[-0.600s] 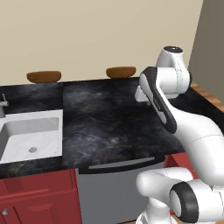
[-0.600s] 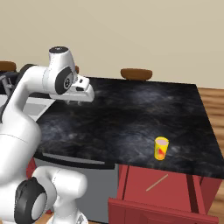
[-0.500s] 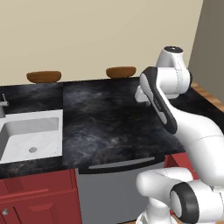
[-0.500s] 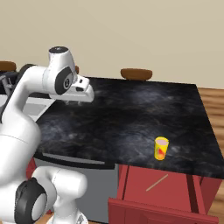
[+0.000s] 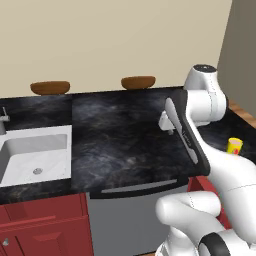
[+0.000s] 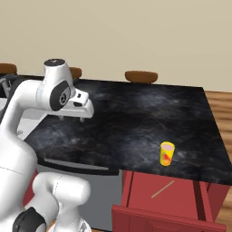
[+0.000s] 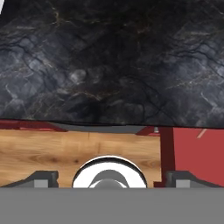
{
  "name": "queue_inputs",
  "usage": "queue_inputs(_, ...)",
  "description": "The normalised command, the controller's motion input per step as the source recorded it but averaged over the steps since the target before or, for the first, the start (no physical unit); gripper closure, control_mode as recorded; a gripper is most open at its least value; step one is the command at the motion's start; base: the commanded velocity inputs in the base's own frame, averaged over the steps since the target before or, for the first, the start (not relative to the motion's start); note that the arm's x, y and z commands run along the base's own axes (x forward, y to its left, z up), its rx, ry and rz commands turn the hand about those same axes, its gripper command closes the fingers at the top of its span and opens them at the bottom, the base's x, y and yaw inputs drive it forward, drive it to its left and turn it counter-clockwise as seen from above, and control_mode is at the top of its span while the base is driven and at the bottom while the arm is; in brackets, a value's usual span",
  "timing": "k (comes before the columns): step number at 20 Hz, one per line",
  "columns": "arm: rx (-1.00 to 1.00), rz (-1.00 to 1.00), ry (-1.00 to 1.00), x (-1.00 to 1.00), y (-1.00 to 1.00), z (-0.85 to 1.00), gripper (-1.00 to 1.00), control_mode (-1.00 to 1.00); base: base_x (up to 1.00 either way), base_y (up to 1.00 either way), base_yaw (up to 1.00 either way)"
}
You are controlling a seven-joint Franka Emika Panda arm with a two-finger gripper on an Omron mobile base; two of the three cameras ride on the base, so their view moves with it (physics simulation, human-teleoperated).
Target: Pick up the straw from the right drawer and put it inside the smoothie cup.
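The straw is a thin tan stick lying at a slant on the floor of the open right drawer, a shallow red box pulled out below the counter's front edge. A short piece of the straw shows in the hand view too, inside the red drawer. The smoothie cup, small and yellow with a red mark, stands upright on the black counter just behind the drawer; it appears at the far right as the cup in the left base view. My gripper hangs open and empty over the counter's middle, well left of cup and drawer.
Two brown bar stools stand along the back wall. A white sink is sunk into the counter at the left. The grey dishwasher front lies below the counter edge, with wood floor beyond the counter's right end.
The hand and upper arm have sunk a little toward the counter. Cup, straw and drawer have not moved.
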Motion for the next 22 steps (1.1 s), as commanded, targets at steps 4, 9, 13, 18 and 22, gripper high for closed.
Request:
queue_inputs(4, 0.0, 0.0, 0.0, -0.14, 0.0, -0.19, -1.0, -1.0, 0.0, 0.0, 0.0)
queue_inputs(9, 0.0, 0.0, 0.01, -0.06, 0.0, -0.17, -1.0, -1.0, 0.0, 0.0, 0.0)
queue_inputs(13, 0.0, 0.0, 0.01, -0.16, 0.0, -0.26, -1.0, -1.0, 0.0, 0.0, 0.0)
queue_inputs(18, 0.0, 0.0, 0.0, -0.25, 0.0, -0.21, -1.0, -1.0, 0.0, 0.0, 0.0)
queue_inputs(22, 0.0, 0.0, 0.0, -0.26, 0.0, -0.18, -1.0, -1.0, 0.0, 0.0, 0.0)
